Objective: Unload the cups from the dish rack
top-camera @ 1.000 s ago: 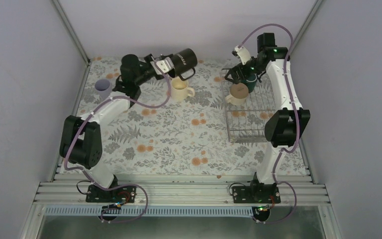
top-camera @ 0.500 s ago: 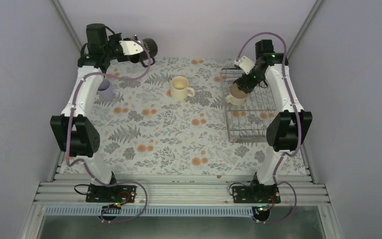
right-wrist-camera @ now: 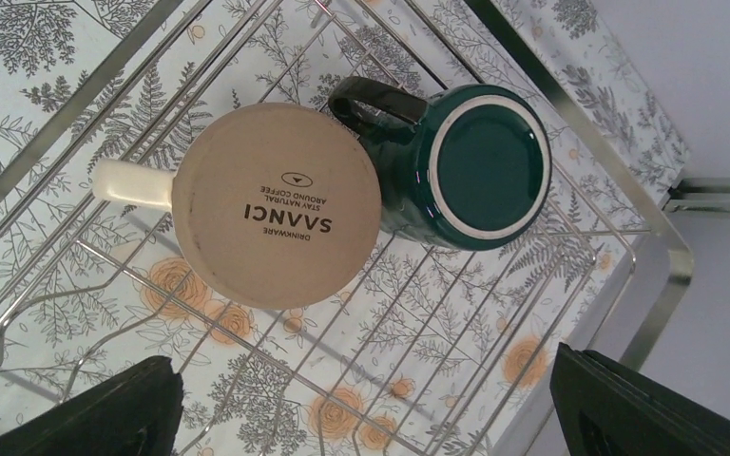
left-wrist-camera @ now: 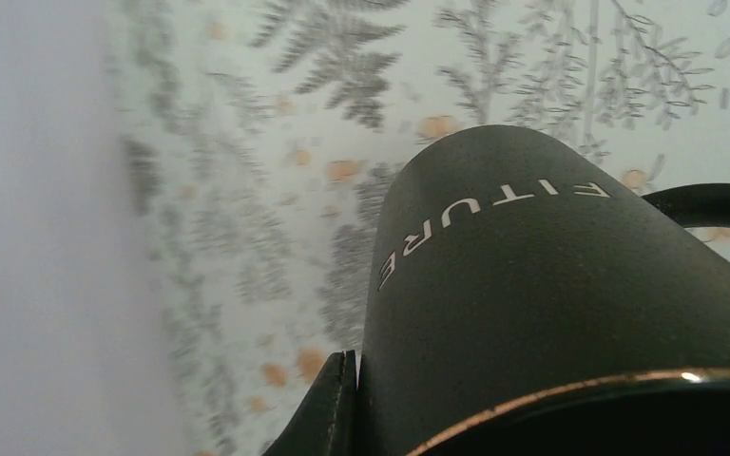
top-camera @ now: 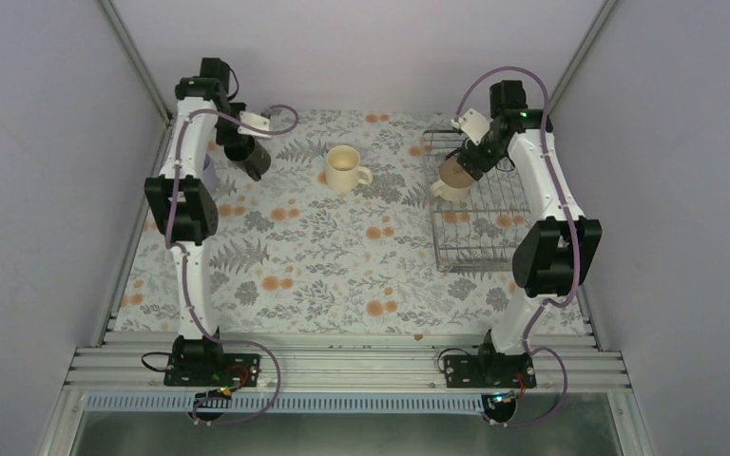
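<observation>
My left gripper (top-camera: pixel 244 142) is shut on the tall black mug (top-camera: pixel 252 161) at the table's back left. In the left wrist view the mug (left-wrist-camera: pixel 551 304) fills the lower right of the frame, with one finger (left-wrist-camera: pixel 328 418) pressed to its wall. The lavender cup is mostly hidden behind the left arm. One cream mug (top-camera: pixel 344 169) stands upright on the table. The dish rack (top-camera: pixel 475 228) holds the other cream mug (right-wrist-camera: pixel 276 204) upside down and the dark green mug (right-wrist-camera: pixel 475 161) beside it. My right gripper (right-wrist-camera: pixel 371 399) is open above them, and in the top view (top-camera: pixel 480 152) it hides the green mug.
The flowered tablecloth (top-camera: pixel 323 256) covers the table. The cell's walls stand close behind and beside both arms. The rack's near half (top-camera: pixel 470 242) holds nothing. The rack's metal corner rim (right-wrist-camera: pixel 670 256) lies near the right wall.
My left arm has swung the black mug from high at the back left down toward the table beside the lavender cup. My right gripper has shifted slightly over the rack.
</observation>
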`<action>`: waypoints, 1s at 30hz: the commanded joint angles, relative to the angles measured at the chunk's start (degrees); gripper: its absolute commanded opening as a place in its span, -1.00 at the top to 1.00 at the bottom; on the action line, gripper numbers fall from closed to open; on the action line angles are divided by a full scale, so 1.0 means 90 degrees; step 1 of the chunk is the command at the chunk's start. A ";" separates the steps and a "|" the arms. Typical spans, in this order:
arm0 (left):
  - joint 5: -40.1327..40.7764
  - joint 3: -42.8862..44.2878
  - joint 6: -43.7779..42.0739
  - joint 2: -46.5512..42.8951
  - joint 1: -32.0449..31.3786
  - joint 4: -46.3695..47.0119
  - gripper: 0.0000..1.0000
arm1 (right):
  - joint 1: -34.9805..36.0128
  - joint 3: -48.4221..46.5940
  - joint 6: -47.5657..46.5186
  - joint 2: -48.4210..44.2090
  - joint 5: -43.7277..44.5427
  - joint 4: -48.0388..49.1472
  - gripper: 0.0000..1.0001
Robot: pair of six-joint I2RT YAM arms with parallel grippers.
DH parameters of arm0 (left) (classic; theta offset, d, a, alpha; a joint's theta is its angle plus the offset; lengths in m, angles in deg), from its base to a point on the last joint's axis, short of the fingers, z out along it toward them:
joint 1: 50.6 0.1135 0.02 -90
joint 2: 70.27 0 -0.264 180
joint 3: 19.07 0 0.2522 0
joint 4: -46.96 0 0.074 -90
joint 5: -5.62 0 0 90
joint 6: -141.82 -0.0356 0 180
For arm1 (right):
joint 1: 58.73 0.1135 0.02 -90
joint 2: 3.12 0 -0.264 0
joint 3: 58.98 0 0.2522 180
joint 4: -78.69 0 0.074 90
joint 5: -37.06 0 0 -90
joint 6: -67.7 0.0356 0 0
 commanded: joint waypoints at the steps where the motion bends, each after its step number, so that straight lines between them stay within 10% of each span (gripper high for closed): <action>1: 0.0461 0.0656 -0.0156 0.0397 -0.0230 -0.0856 0.95 | 0.0046 -0.0009 0.0435 0.0237 -0.0053 0.0196 -1.00; 16: 0.1494 0.1104 -0.0382 0.1260 -0.0523 -0.0556 0.92 | 0.0153 0.1044 0.0688 0.0022 -0.0421 0.0694 -1.00; 24: 0.1375 0.0935 -0.0596 0.1014 -0.0552 -0.0096 -0.06 | 0.0160 0.1297 0.0255 -0.0191 -0.0585 0.0895 -1.00; 30: 0.1342 0.1011 -0.0657 0.0765 -0.0611 -0.0005 -0.17 | 0.0225 0.1395 -0.1187 -0.0406 -0.1023 0.0821 -1.00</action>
